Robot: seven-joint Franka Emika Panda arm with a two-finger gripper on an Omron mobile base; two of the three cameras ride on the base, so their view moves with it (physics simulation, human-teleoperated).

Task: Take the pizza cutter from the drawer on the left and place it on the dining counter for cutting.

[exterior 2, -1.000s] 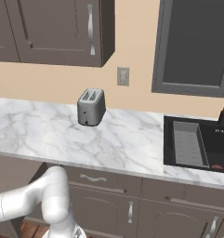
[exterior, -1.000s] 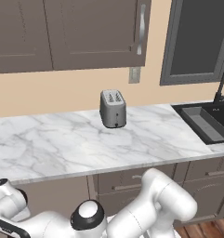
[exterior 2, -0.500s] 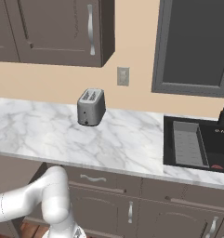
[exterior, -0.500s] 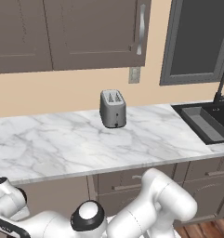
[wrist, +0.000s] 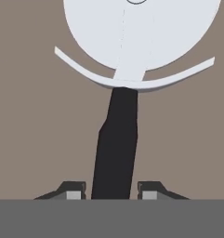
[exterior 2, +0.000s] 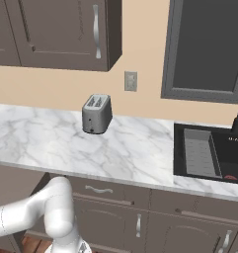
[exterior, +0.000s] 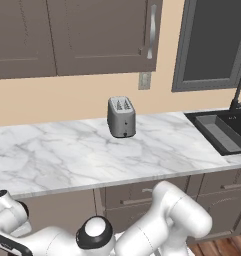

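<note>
hand view: the claw (wrist: 111, 190) sits low over the pizza cutter (wrist: 127, 69), one fingertip on each side of the black handle's rear end. the tips stand close against the handle, with at most a thin gap; the claw reads as clenched on the pizza cutter, though firm contact cannot be confirmed. the round pale wheel blade lies beyond the handle, at the far end from the claw, over a flat grey-brown surface judged to be the floor of the drawer (wrist: 34, 130). whether the tool rests on that surface or is raised off it cannot be told.

base views: the arm reaches down below the front edge of the marble counter (exterior: 67, 155). a toaster (exterior: 121, 116) stands on that counter, towards the wall, with a dark sink (exterior: 224, 131) well apart to its side.

risks, as judgement:
- the grip is at the handle's very end, far from the heavy wheel; the tool may pivot or droop when lifted.
- a smooth tapered handle may slide out of the claw if the squeeze is light.
- a lift that is not straight could catch the blade guard on the drawer's edge and knock the pizza cutter loose.
</note>
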